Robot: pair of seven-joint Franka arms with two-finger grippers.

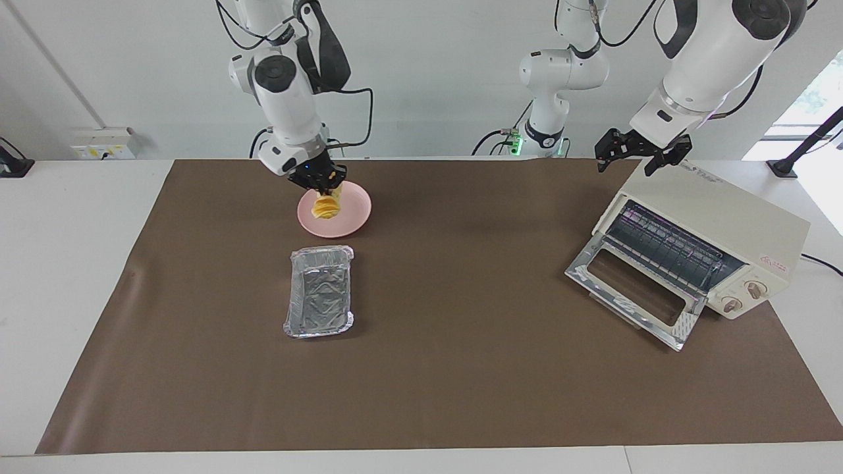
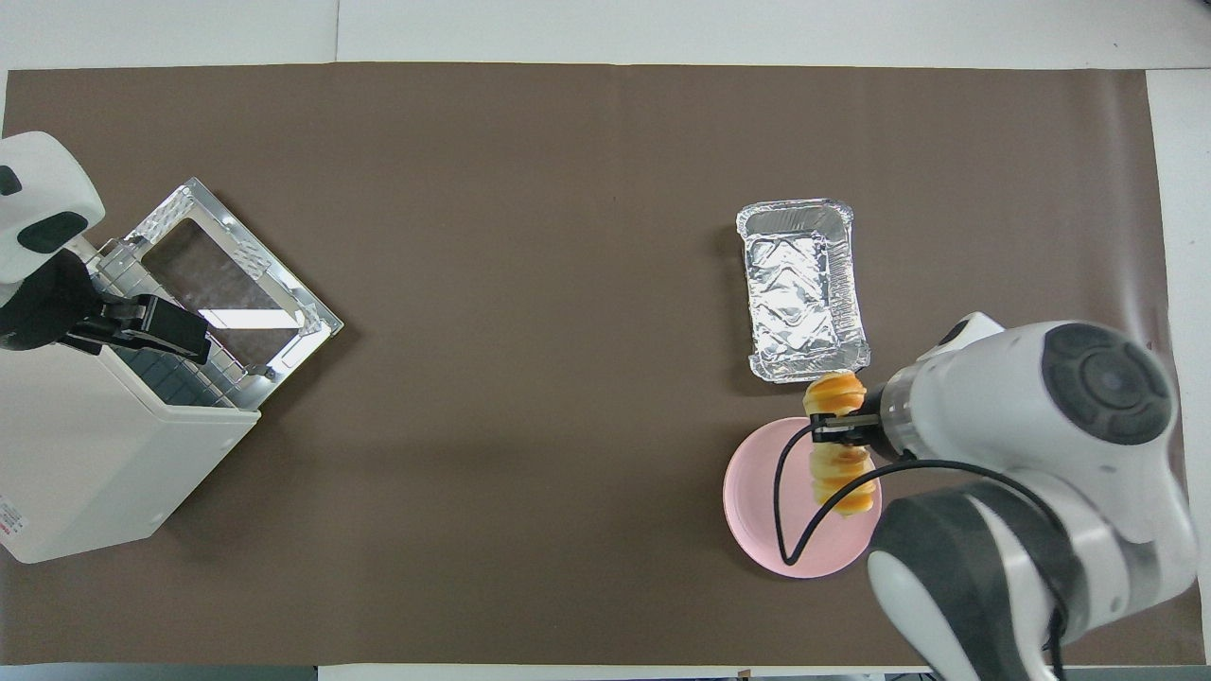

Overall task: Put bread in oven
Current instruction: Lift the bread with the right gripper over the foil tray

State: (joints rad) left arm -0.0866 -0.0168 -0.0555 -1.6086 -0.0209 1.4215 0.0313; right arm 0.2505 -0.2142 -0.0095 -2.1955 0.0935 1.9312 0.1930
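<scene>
The golden-yellow bread (image 1: 326, 206) is held level in my right gripper (image 1: 327, 183), which is shut across its middle, over the pink plate (image 1: 352, 214). I cannot tell if its underside touches the plate. It also shows in the overhead view (image 2: 839, 468), under the right gripper (image 2: 836, 430). The cream-white oven (image 1: 718, 220) stands at the left arm's end of the table with its glass door (image 1: 635, 289) dropped open and the wire rack showing. My left gripper (image 1: 633, 157) is open and empty above the oven's top edge.
A silver foil tray (image 1: 319, 291) lies on the brown mat, farther from the robots than the plate. A third robot base (image 1: 550, 125) stands at the table's near edge between the arms.
</scene>
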